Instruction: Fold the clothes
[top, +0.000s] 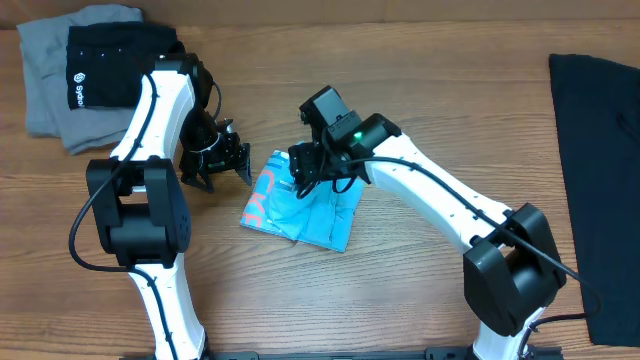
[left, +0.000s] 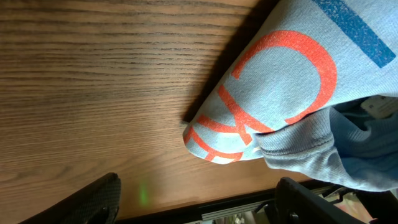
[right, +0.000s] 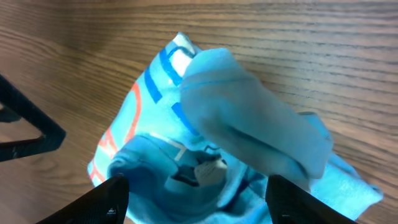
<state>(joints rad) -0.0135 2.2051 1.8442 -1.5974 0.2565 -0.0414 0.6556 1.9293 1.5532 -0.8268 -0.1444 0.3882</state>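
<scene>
The light blue T-shirt (top: 300, 205) lies partly folded at the centre of the desk (top: 420, 80). Its top flap stands up loose, so I think it can fall open or pull the layers crooked if it is pinched on one side only. The right fingers (right: 106, 199) are spread wide just above the cloth and hold nothing, and the left fingers (left: 93, 202), also wide and empty, are over bare wood left of the shirt.

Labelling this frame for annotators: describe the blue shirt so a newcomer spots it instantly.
On the wooden table, look at the centre, under the right gripper. The light blue T-shirt lies there as a small folded bundle. It is the only blue item, with orange-red lettering; the grey garment and black garment sit at the far-left corner.
</scene>
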